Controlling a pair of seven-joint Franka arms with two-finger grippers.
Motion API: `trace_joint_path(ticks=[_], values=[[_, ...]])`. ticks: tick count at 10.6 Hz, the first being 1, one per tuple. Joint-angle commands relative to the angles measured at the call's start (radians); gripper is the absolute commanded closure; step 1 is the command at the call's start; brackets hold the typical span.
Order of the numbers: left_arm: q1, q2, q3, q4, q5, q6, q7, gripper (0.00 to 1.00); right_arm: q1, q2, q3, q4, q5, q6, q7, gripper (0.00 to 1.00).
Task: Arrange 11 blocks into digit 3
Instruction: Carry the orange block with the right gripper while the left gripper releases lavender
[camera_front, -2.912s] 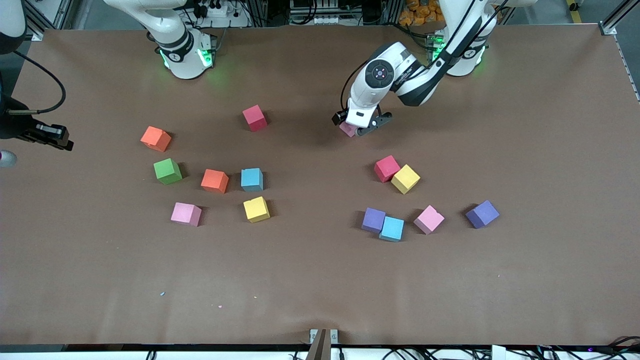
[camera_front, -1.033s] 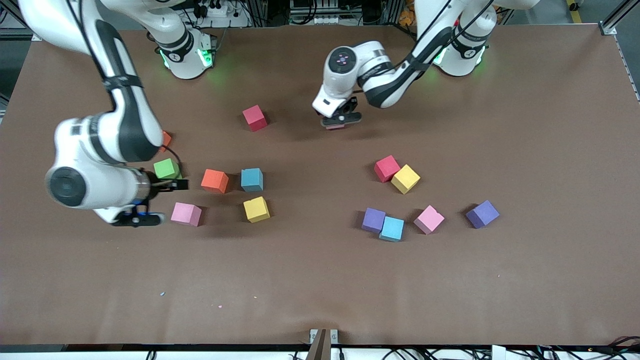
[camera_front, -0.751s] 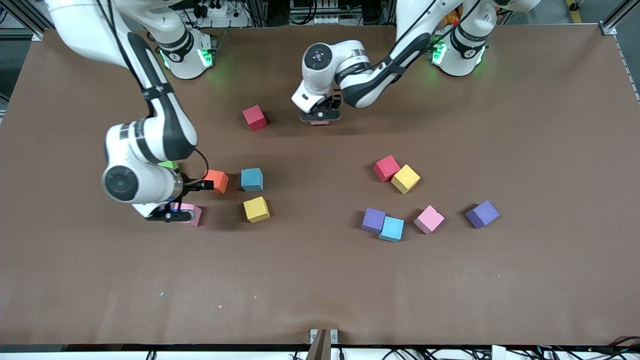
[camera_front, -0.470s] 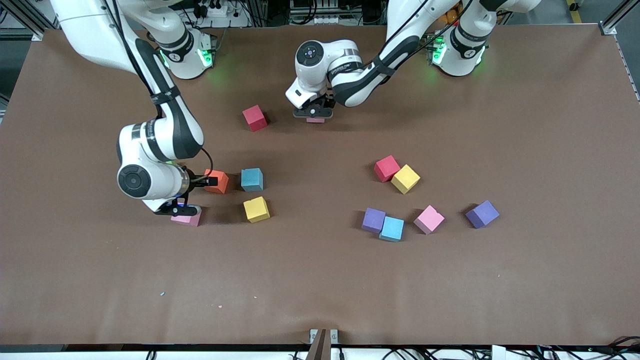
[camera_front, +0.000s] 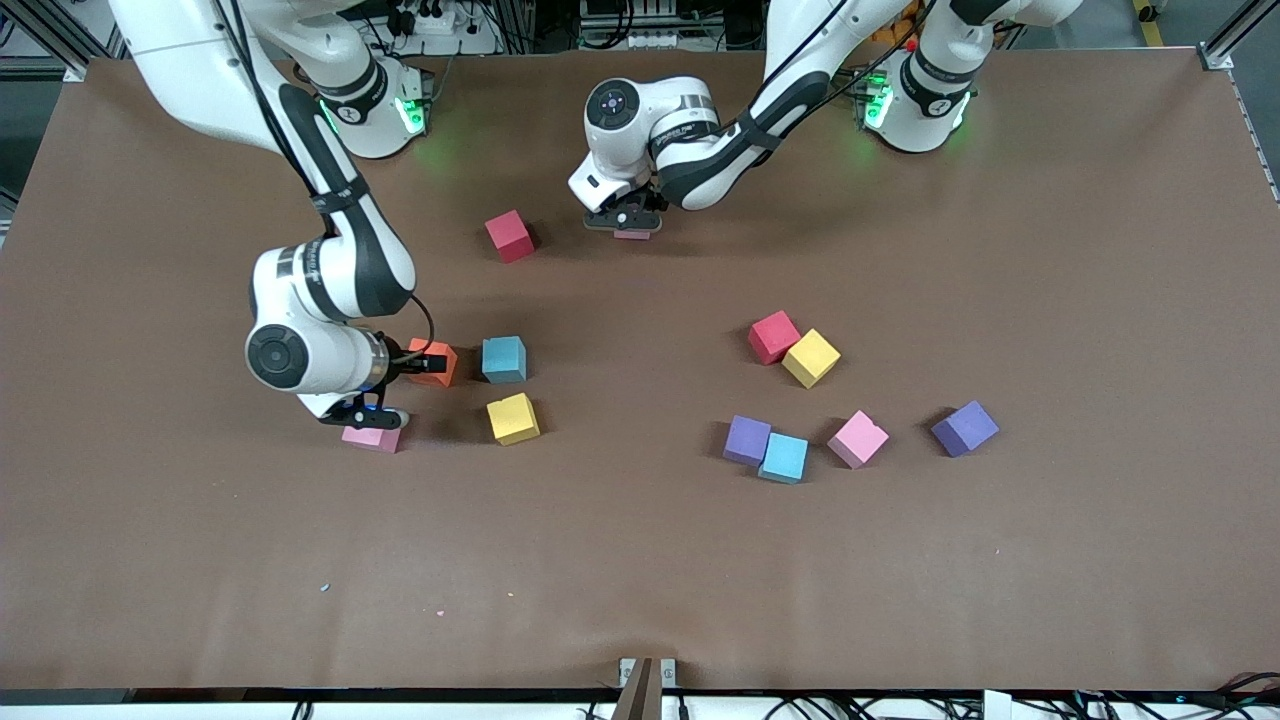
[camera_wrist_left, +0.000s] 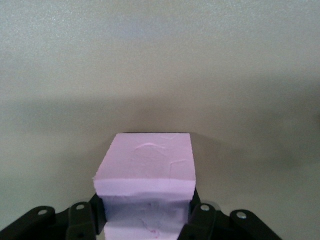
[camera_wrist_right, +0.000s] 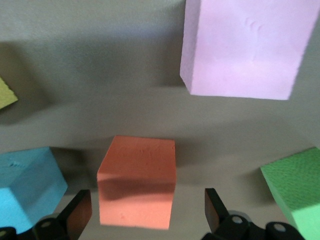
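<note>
My left gripper (camera_front: 625, 222) is shut on a pink block (camera_wrist_left: 145, 162), low over the table beside a red block (camera_front: 510, 236). My right gripper (camera_front: 438, 360) is open, its fingers (camera_wrist_right: 77, 212) flanking an orange block (camera_wrist_right: 137, 180) without touching it. Round it lie a pink block (camera_front: 372, 438), a blue block (camera_front: 503, 358) and a yellow block (camera_front: 513, 418). Toward the left arm's end lie red (camera_front: 773, 336), yellow (camera_front: 810, 357), purple (camera_front: 747, 440), blue (camera_front: 783, 457), pink (camera_front: 858, 438) and purple (camera_front: 965, 428) blocks. No digit 3 stands on the table.
A green cube (camera_wrist_right: 295, 195) lies next to the orange block; in the front view the right arm hides it. Bare brown table (camera_front: 640, 570) stretches between the blocks and the edge nearest the front camera.
The right arm has swung in from its end of the table and brought its open gripper to the orange block. The left gripper has carried its pink block toward the red block.
</note>
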Motion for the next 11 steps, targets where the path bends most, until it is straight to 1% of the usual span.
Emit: trace_joint_path(ticks=[1,2,3,4,5,6,7,9,11], values=[[0.006,0.028,0.007,0.033,0.001,-0.019,0.000,0.81,0.015,0.019,-0.004,-0.017,0.038,0.029,0.020,0.00],[0.006,0.029,0.021,0.033,0.002,-0.019,0.000,0.76,0.020,0.022,-0.004,-0.017,0.052,0.027,0.020,0.00],[0.007,0.029,0.024,0.033,-0.002,-0.019,-0.002,0.74,0.025,0.027,-0.004,-0.017,0.055,0.026,0.020,0.02],[0.009,0.028,0.030,0.033,-0.028,-0.019,-0.004,0.70,0.026,0.025,-0.004,-0.015,0.055,0.021,0.018,0.43],[0.009,0.028,0.036,0.033,-0.048,-0.019,-0.004,0.62,0.029,0.021,-0.004,-0.015,0.055,0.020,0.001,0.64],[0.009,0.026,0.037,0.033,-0.050,-0.019,-0.008,0.38,0.029,0.012,-0.004,-0.005,0.055,0.017,-0.028,0.69],[0.012,0.025,0.037,0.033,-0.050,-0.023,-0.011,0.00,0.029,0.004,-0.004,0.017,0.055,0.009,-0.095,0.71],[0.012,0.011,0.037,0.036,-0.050,-0.057,-0.017,0.00,0.028,0.004,-0.004,0.081,0.055,-0.049,-0.244,0.73],[0.015,-0.046,0.027,0.056,-0.050,-0.162,-0.007,0.00,0.022,0.004,-0.005,0.179,0.053,-0.199,-0.395,0.73]])
